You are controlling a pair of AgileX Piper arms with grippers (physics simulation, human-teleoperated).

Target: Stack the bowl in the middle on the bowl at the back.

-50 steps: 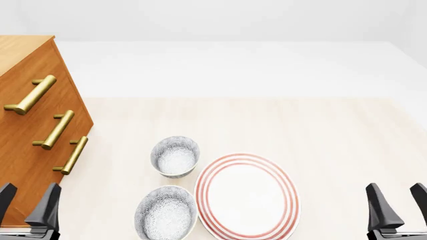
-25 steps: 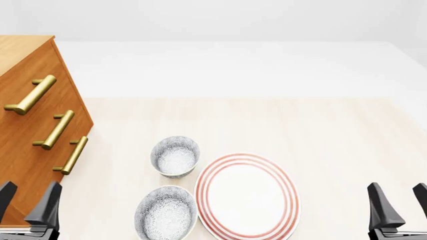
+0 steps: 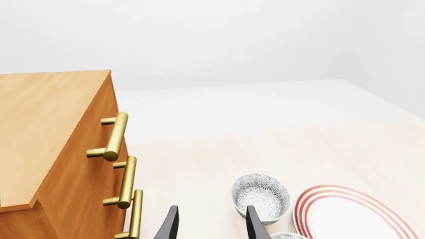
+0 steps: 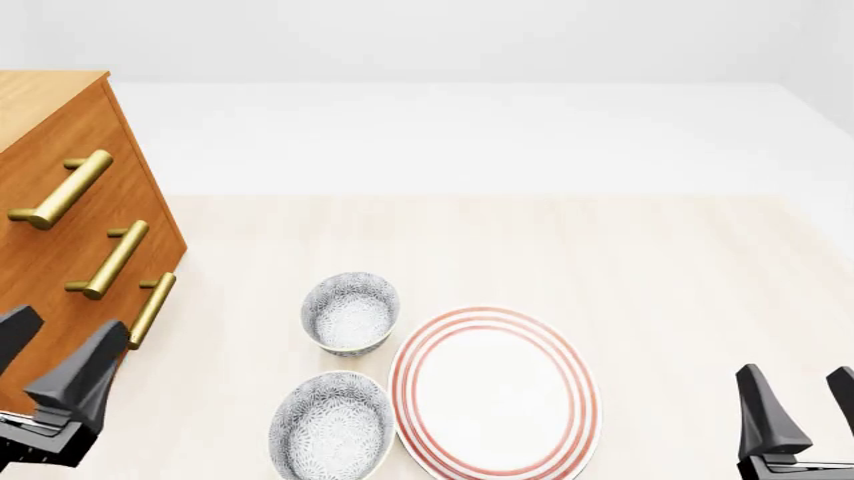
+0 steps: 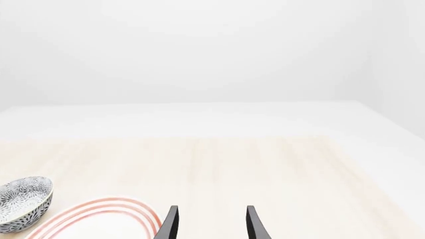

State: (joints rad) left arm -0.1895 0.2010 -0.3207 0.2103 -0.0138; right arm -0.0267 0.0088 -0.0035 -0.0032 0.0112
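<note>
The table (image 4: 641,260) carries a wooden cabinet (image 4: 54,200) on its left side and a red-ringed plate (image 4: 494,390) near the front. Just left of the plate stand two speckled bowls. I take the nearer one as the middle bowl (image 4: 332,425), and the back bowl (image 4: 350,312) stands just behind it, both upright and free. The left gripper (image 4: 67,325) hangs wide beside the cabinet, turned toward the bowls, probably to reach them. The right gripper (image 4: 794,375) is wide also and holds nothing.
</note>
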